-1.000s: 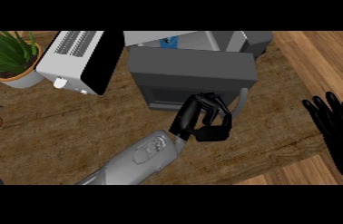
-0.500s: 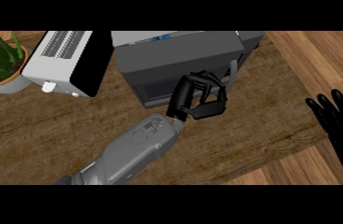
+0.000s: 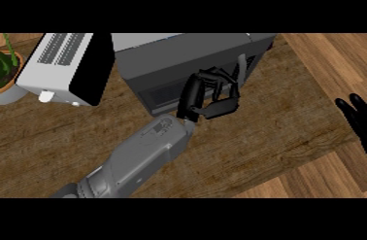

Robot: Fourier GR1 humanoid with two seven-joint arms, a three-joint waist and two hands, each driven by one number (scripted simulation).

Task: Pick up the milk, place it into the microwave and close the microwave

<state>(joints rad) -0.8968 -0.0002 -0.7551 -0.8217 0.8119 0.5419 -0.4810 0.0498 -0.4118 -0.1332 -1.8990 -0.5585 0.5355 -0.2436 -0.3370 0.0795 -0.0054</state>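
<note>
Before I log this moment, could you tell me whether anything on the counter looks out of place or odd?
Nothing looks spilled, tipped or damaged. The one notable thing: the milk is almost hidden inside the microwave. The left hand, fingers curled, is at the front of the microwave. The toaster and potted plant sit upright at left; the right hand rests at the right edge.

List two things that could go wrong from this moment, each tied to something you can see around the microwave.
1. The milk is almost hidden inside the microwave, and the left hand is curled at the microwave front with nothing visible in it. The door might end up not fully closed.
2. The toaster stands close beside the microwave's left side. A wide swing of the left arm on its way back could probably knock it.
</note>
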